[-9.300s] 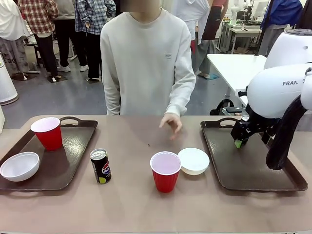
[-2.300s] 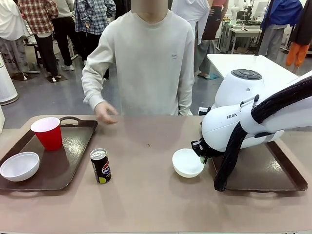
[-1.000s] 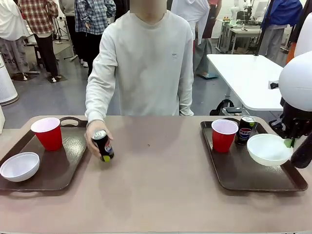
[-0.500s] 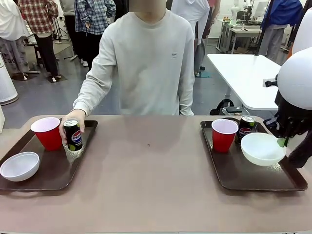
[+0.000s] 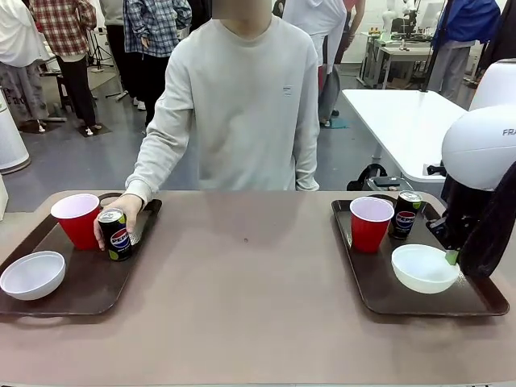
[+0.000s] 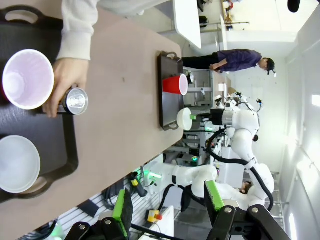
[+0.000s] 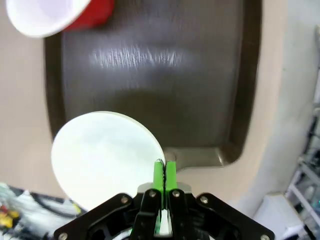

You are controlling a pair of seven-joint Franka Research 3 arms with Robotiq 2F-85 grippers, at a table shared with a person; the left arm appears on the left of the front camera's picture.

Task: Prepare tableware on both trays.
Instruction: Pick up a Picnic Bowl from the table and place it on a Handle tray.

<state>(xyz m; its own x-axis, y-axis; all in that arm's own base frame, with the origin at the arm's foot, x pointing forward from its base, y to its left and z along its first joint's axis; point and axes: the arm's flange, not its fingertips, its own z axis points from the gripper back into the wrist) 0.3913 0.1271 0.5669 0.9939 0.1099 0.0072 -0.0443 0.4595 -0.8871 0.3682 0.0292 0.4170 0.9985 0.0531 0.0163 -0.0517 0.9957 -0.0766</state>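
On the right tray [image 5: 387, 294] stand a red cup [image 5: 371, 223] and a Pepsi can [image 5: 405, 213]. My right gripper [image 5: 451, 256] is shut on the rim of a white bowl [image 5: 425, 268], which is low over that tray's near half. The right wrist view shows the green pads [image 7: 159, 172] pinching the bowl [image 7: 107, 157] above the tray [image 7: 160, 75], with the red cup [image 7: 55, 15] beyond. The left tray [image 5: 89, 290] carries a red cup [image 5: 76, 219] and a white bowl [image 5: 32, 274]. A person's hand holds a Pepsi can [image 5: 115, 235] on it. My left gripper [image 6: 168, 202] hangs open, high over the table.
The person stands at the far side of the table, one arm stretched to the left tray. Bare tabletop [image 5: 250, 282] lies between the two trays. From the left wrist view I see the left tray's cup [image 6: 27, 79], can [image 6: 76, 100] and bowl [image 6: 17, 163].
My right gripper has come down and toward me with the bowl, lower over the right tray. The person's hand has carried the can onto the left tray, beside the red cup.
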